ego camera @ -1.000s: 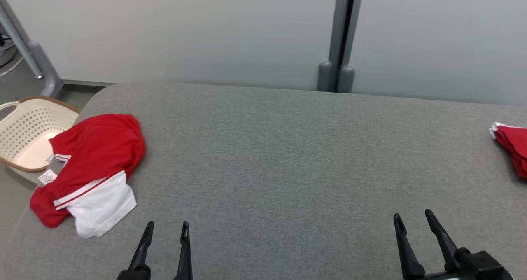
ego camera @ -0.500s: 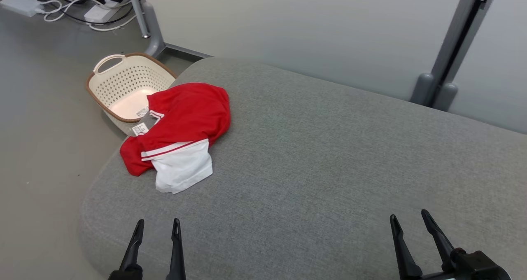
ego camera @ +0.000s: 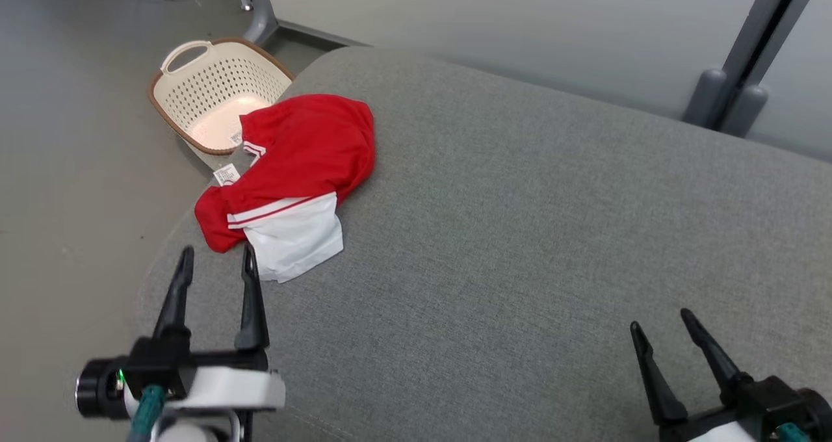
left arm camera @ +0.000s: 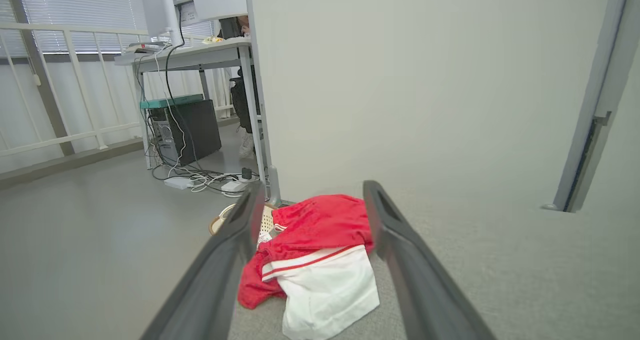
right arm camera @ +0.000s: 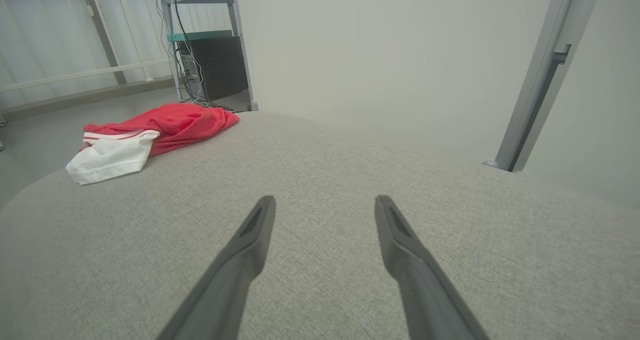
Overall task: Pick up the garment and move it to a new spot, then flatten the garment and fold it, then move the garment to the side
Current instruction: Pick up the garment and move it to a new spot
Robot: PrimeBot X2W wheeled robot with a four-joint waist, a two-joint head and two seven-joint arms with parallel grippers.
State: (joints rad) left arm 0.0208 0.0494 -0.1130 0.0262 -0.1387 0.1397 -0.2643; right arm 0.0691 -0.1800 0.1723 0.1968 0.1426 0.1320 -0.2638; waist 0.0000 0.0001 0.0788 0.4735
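Clearly your left gripper (ego camera: 218,250) sits just short of the crumpled garment (ego camera: 305,149) at the left corner of the grey surface (ego camera: 520,234), jaws apart, seemingly to take it; your right gripper (ego camera: 660,320) hangs well apart, jaws likewise spread

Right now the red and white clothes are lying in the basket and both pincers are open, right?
No. The head view shows the clothes lying on the grey cushion beside the basket. The left pincer and right pincer are open.

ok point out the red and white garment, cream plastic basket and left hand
red and white garment (ego camera: 312,146), head view, red middle
cream plastic basket (ego camera: 224,83), head view, perforated wall
left hand (ego camera: 217,249), head view, between fingertips
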